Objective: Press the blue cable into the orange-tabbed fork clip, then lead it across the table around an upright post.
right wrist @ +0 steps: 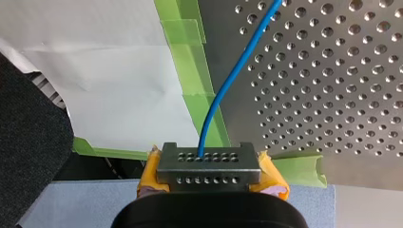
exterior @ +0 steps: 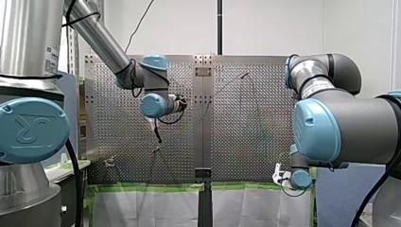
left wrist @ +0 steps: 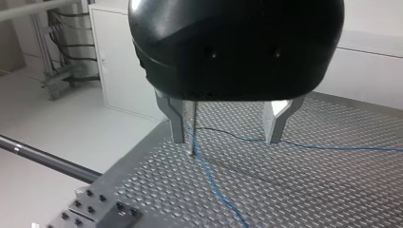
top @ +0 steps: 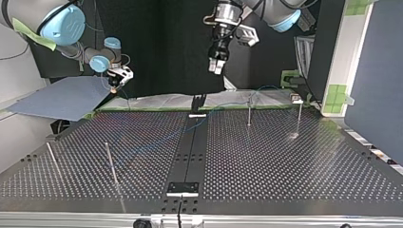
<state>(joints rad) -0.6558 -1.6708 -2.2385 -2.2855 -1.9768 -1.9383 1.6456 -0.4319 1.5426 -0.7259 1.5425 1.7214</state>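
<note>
my right gripper [right wrist: 209, 164] was spread wide, its yellow pads on either side of a perforated metal block that the blue cable's end ran into. in the top view it hung well to the left of the dark centre strip [top: 189, 152], past the far edge of the perforated table [top: 285, 166], above the green tape [right wrist: 195, 71] along that edge. from there the cable crossed onto the table, slanted over the strip and ran on to the strip's right.

my left gripper [left wrist: 225, 140] hovered above the table near the strip's far end, just to its right in the top view. its metal fingers [left wrist: 177, 118] were spread apart and held nothing. a thin upright post [left wrist: 192, 128] stood just inside one finger, and the cable lay on the table close by the post's foot.
</note>
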